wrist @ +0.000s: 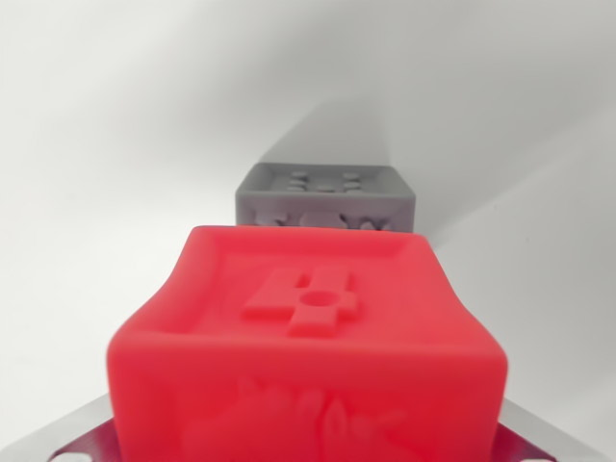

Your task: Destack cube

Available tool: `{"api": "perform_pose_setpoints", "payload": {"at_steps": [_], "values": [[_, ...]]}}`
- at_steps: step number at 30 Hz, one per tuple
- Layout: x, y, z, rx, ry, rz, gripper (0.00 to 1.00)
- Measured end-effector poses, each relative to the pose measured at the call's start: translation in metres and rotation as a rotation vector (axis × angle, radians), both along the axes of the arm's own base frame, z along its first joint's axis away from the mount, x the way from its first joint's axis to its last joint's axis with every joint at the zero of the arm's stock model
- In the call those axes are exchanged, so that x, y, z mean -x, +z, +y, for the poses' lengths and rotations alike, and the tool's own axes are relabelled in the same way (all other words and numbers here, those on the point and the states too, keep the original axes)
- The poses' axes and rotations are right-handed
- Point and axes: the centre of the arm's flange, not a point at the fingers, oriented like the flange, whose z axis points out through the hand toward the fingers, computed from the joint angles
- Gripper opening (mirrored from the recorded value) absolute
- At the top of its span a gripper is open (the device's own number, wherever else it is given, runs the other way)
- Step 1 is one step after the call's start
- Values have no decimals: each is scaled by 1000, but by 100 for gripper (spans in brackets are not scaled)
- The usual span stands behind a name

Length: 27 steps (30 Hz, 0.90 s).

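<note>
A plain white bench point(106, 192) fills the wrist view, its surface smooth and evenly lit, with a soft grey shadow spreading up and to the wrist view's right behind the far block.

The red cube point(308, 356) sits closest to the camera, large and slightly blurred, filling the lower middle of the picture. Its upper face has a raised rim around a recessed panel, and in that panel stands a raised figure like a "4" with a small round dimple in it. The face turned toward the camera carries a faint embossed pattern that is too blurred to read.

Just behind it, farther from the camera and partly hidden by the red cube's top edge, a grey cube point(325, 195) rests on the bench. Its top shows raised dots and its front face some relief marks. Whether the two cubes touch cannot be told.

Of the hand, only bits of grey metal point(72, 438) show at the bottom corners, on either side of the red cube. Whether it is clamped on the cube or released cannot be told.
</note>
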Motion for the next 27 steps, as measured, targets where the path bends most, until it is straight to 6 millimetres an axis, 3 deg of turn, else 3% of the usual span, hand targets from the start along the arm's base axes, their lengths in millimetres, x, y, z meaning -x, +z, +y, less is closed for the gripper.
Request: {"api": "perform_pose_setpoints", "payload": {"at_steps": [16,27], "values": [[0,46,0,0,0,-4,0],[-1,44,-18,2,4,3,0]]}}
